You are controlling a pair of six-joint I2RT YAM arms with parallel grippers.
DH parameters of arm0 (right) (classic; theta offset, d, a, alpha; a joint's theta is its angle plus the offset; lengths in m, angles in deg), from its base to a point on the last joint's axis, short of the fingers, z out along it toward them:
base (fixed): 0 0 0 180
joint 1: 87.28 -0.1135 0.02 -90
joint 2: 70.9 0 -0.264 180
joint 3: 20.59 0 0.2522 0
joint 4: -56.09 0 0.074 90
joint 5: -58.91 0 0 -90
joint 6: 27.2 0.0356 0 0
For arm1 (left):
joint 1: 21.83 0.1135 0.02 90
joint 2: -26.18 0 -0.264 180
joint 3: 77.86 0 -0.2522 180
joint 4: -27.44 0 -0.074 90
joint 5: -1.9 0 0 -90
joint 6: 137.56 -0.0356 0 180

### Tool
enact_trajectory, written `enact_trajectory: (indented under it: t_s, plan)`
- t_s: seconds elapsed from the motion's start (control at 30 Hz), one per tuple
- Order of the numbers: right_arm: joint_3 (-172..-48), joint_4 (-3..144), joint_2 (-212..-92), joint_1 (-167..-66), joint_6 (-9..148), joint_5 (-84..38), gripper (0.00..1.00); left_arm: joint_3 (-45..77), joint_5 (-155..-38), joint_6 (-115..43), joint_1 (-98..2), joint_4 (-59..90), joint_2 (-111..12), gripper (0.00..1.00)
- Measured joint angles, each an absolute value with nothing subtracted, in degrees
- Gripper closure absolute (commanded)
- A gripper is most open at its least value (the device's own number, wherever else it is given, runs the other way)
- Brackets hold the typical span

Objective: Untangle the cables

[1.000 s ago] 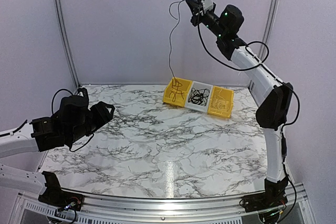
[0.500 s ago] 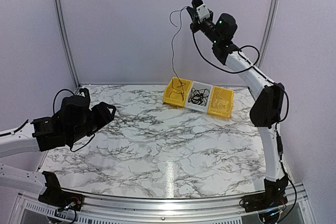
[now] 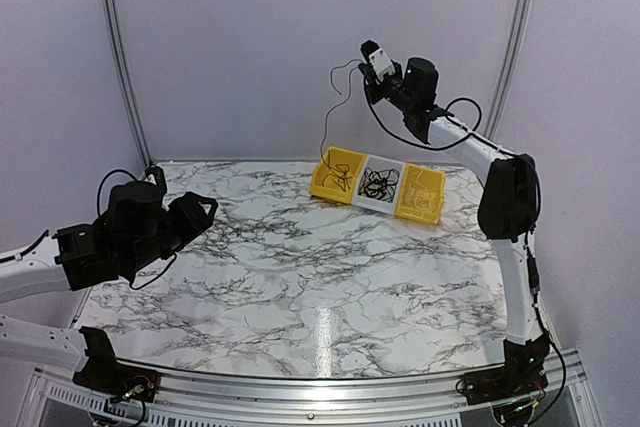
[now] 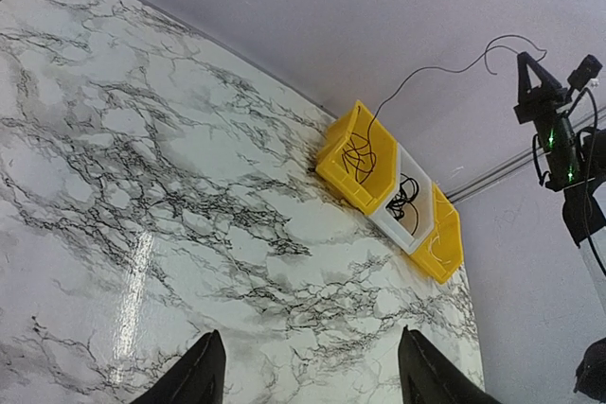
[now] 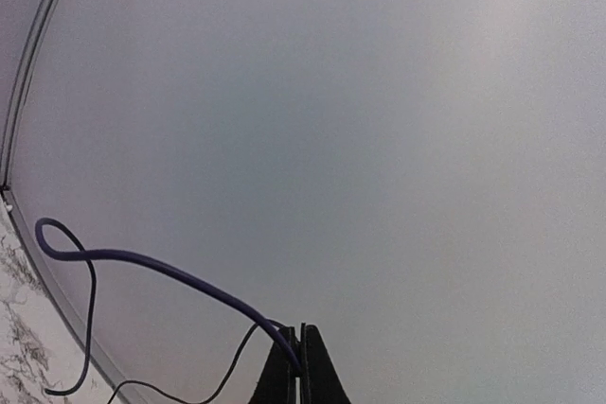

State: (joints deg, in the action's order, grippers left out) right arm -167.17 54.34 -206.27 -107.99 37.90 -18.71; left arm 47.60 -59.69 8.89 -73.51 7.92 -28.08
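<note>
Black thin cable hangs from our right fingers, pinched shut near its upper end, tail in the yellow plastic bin far beneath them. Our left fingers stand wide, empty. A snagged tail could tip that bin.

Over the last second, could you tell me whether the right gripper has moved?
Yes. The right gripper, shut on a thin cable, has come down toward the row of bins and drifted slightly left.
</note>
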Motion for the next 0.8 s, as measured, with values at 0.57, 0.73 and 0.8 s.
enact_trajectory:
  t_s: [0.57,0.73,0.8]
  plan:
    - [-148.81,64.22,-204.07,-107.47,36.76,-15.41,1.0,49.02,-59.65,9.13,-73.51,7.97,-27.01,0.35]
    - [-148.09,64.55,-204.07,-107.34,36.19,-15.93,1.0,49.37,-59.63,9.48,-73.51,7.94,-26.48,0.35]
    - [-148.09,64.53,-204.0,-107.14,36.21,-16.22,1.0,49.44,-59.65,9.76,-73.51,7.94,-26.44,0.35]
